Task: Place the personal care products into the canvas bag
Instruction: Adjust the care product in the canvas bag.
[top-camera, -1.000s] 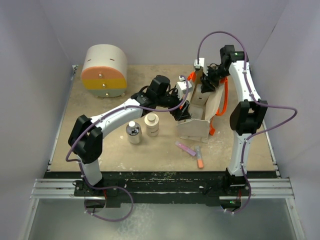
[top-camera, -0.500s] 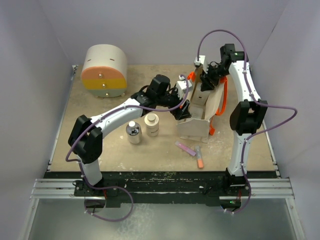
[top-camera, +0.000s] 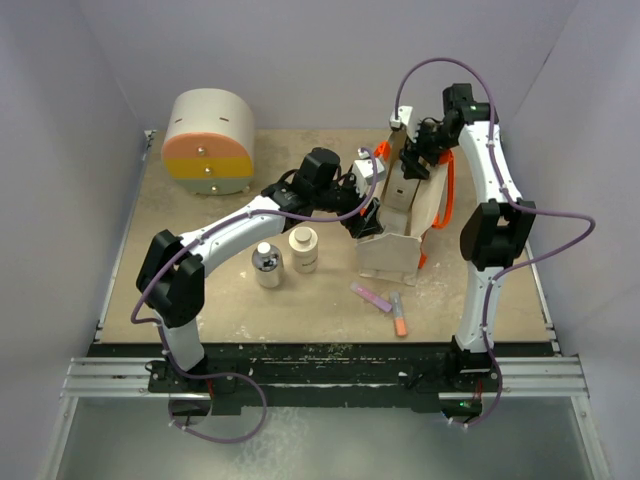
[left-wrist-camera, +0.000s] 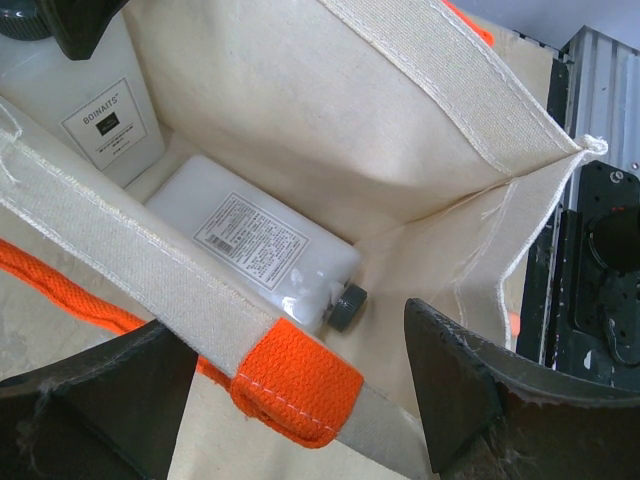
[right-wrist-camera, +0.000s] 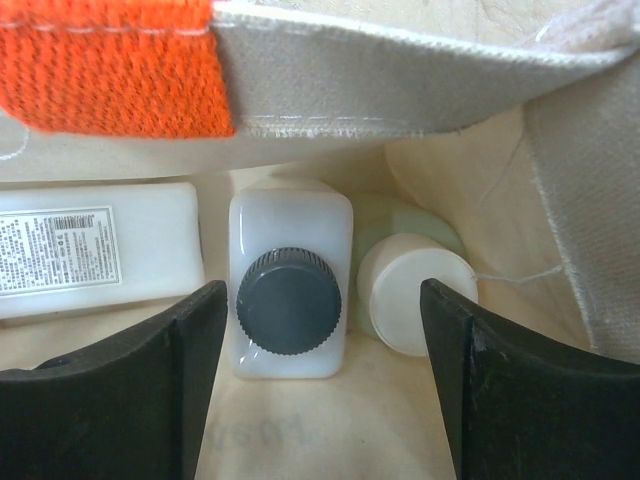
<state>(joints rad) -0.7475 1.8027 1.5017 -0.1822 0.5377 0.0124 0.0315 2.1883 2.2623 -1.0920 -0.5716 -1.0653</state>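
The canvas bag (top-camera: 392, 250) stands right of centre, its orange handle (left-wrist-camera: 295, 392) sewn to the rim. Inside, one white bottle (left-wrist-camera: 250, 245) lies flat. A second white bottle with a black cap (right-wrist-camera: 290, 300) stands upright beside a green bottle with a cream cap (right-wrist-camera: 415, 290). My right gripper (right-wrist-camera: 320, 380) hangs open just above those two, touching neither. My left gripper (left-wrist-camera: 295, 345) is open at the bag's left rim, which runs across between its fingers. A clear-grey bottle (top-camera: 266, 266) and a cream jar (top-camera: 303, 250) stand on the table left of the bag.
A round cream, orange and yellow drawer box (top-camera: 208, 142) sits at the back left. A pink tube (top-camera: 371, 296) and an orange-tipped tube (top-camera: 398, 314) lie in front of the bag. Grey walls close in three sides.
My right gripper's jaws have spread wide and let go of the black-capped white bottle, which now stands in the bag. The left arm has not moved.
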